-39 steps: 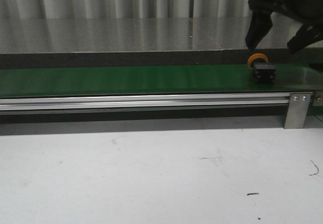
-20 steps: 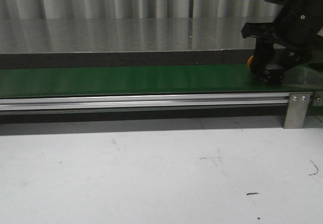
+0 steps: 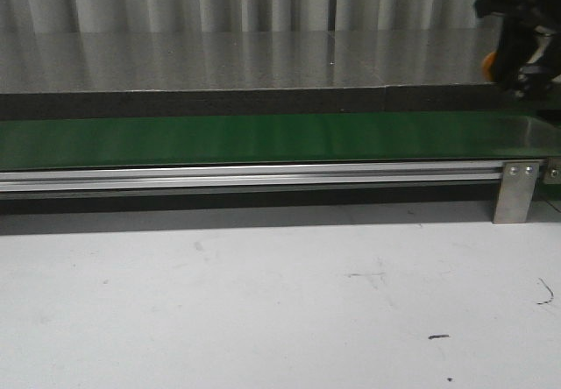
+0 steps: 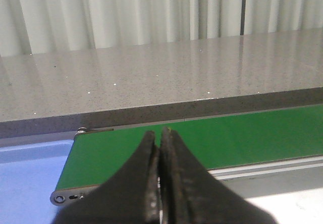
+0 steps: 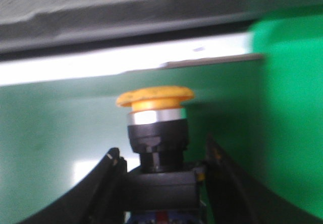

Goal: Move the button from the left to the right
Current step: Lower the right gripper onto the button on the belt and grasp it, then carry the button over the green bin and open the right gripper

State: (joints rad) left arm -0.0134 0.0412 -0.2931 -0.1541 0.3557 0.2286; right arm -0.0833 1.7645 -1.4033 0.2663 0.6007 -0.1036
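Observation:
The button (image 5: 155,97) has an orange-yellow mushroom cap, a silver collar and a black boxy body. My right gripper (image 5: 162,156) is shut on that body, one finger on each side. In the front view the right gripper (image 3: 521,56) hangs at the far right, above the green belt (image 3: 263,139), and only a sliver of the button's orange cap (image 3: 487,65) shows beside its fingers. My left gripper (image 4: 160,133) is shut with nothing in it, over the belt's (image 4: 227,138) left end. It does not appear in the front view.
An aluminium rail (image 3: 263,177) runs along the belt's near side, with a metal bracket (image 3: 515,192) at its right end. In front lies a white table (image 3: 263,301). A grey speckled counter (image 3: 219,60) stands behind the belt. A blue surface (image 4: 25,183) lies past the belt's left end.
The right gripper came down around the button on the belt, shut on it, and has lifted it up and to the right. The belt is now bare there.

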